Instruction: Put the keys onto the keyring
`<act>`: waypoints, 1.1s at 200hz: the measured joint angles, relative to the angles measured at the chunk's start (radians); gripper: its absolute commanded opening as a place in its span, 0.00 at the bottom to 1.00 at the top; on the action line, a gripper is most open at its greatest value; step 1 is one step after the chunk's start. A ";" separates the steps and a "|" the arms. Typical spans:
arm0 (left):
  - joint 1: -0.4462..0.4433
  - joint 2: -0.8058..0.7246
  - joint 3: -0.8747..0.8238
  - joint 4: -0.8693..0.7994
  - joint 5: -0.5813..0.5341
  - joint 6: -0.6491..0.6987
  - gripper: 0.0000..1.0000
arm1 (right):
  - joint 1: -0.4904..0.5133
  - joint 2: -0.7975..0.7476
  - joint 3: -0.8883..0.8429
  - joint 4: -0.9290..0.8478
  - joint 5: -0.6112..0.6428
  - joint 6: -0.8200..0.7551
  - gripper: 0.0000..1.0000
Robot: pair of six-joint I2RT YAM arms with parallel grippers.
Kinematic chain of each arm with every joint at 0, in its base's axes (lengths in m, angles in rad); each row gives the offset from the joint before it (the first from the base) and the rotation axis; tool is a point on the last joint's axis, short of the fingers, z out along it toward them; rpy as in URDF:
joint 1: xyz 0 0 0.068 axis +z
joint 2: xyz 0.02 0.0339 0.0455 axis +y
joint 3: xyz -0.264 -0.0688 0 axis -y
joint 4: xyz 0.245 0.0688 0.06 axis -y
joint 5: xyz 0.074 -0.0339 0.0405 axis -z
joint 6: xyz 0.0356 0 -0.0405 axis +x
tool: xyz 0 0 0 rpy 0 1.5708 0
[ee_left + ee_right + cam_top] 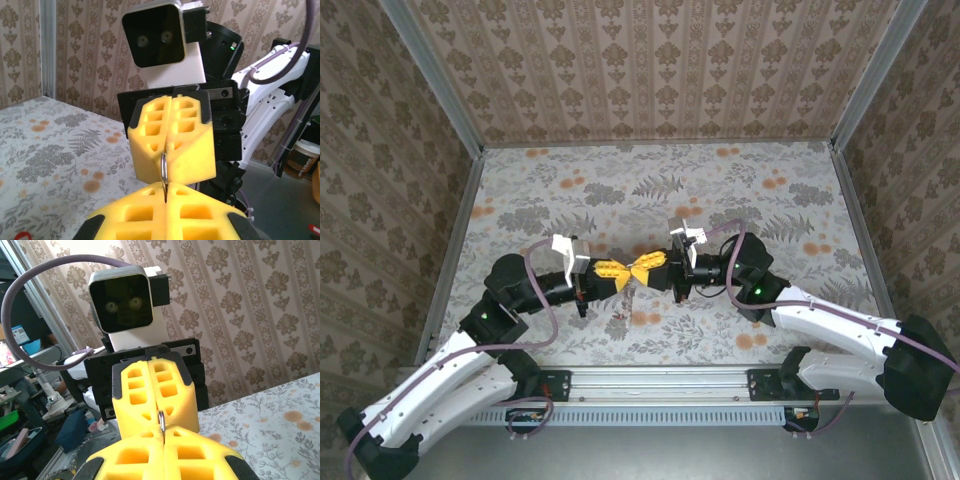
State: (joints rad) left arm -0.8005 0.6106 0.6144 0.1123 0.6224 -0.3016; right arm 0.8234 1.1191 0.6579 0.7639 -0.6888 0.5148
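My two grippers meet tip to tip above the middle of the table, the left gripper facing the right gripper. Between them a thin grey metal keyring shows edge-on. In the left wrist view my left gripper is shut on its near end, and the right gripper opposite is shut on its far end. In the right wrist view the keyring again bridges the right gripper and the left gripper's yellow fingers. A scrap of red, perhaps a key, lies on the table at the lower left; its shape is cut off.
The floral tablecloth is walled by patterned panels on three sides. The metal rail with both arm bases runs along the near edge. Purple cables loop off both wrists.
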 measured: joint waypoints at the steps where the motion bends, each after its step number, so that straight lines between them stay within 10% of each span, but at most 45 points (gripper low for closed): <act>1: 0.000 0.000 0.000 0.000 0.001 0.000 0.00 | 0.000 0.000 0.000 0.000 0.000 0.000 0.00; 89: -0.004 -0.010 0.001 -0.008 0.011 0.011 0.00 | 0.008 -0.014 -0.013 0.000 0.000 -0.021 0.00; 220: -0.032 0.042 0.076 -0.192 0.020 0.153 0.00 | 0.019 -0.124 -0.005 -0.371 0.065 -0.231 0.29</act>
State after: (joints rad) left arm -0.8330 0.6521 0.6899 -0.0795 0.6422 -0.1486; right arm 0.8425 0.9947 0.6525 0.3931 -0.6235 0.2840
